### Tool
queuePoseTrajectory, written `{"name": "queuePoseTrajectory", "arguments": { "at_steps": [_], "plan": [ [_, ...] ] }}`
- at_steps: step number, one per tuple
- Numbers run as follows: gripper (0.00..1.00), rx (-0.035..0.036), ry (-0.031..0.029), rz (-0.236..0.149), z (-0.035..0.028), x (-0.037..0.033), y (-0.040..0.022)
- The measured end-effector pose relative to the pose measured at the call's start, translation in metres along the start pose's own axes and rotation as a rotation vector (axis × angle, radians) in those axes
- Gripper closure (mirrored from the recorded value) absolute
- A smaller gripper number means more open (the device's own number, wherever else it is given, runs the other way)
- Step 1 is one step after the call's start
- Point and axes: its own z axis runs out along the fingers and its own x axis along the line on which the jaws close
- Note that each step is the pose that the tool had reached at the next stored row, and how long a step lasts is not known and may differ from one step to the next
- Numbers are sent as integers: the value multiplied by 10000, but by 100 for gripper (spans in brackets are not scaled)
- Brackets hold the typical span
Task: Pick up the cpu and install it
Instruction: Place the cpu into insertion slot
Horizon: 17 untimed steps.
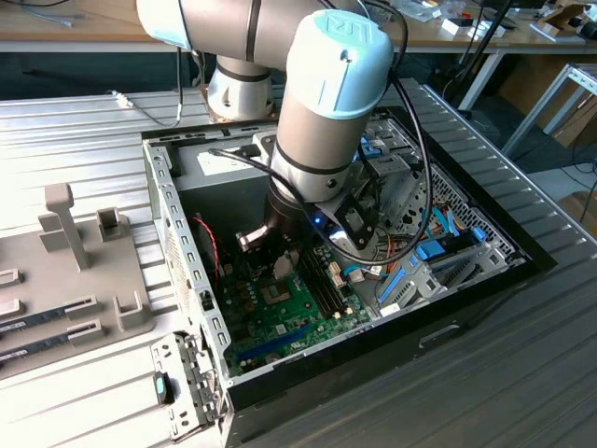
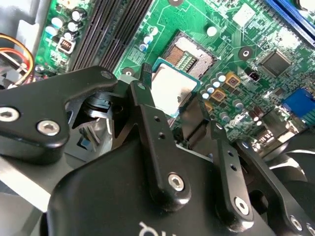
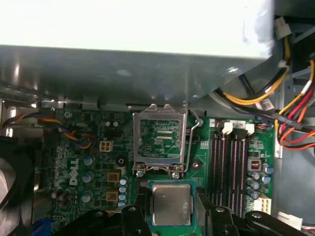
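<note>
Gripper (image 2: 174,96) is low inside the computer case (image 1: 173,233), fingers (image 2: 152,123) clamped on two edges of the cpu (image 2: 170,88), holding it just over the green motherboard (image 2: 236,29), partly above the open socket (image 2: 191,53).

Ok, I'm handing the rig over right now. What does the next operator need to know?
Gripper: shut on the silvery square cpu with a thin green rim, one finger on each side.
Where: inside the open computer case, low over the green motherboard, next to the flipped-open metal socket frame.
Done: cpu picked up and brought to the socket.
Left: seating it. It does not rest in the socket yet. The frame is not yet closed.
</note>
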Motion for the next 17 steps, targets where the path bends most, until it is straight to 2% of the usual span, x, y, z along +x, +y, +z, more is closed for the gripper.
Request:
{"name": "queuePoseTrajectory", "arguments": {
  "at_steps": [3,10,13,17],
  "plan": [
    [53,1,0,0,27,11,-5],
    [53,-2,-1,1,35,18,-5],
    [53,0,0,0,65,47,-7],
    [53,2,2,0,142,68,-38]
  ]
}}
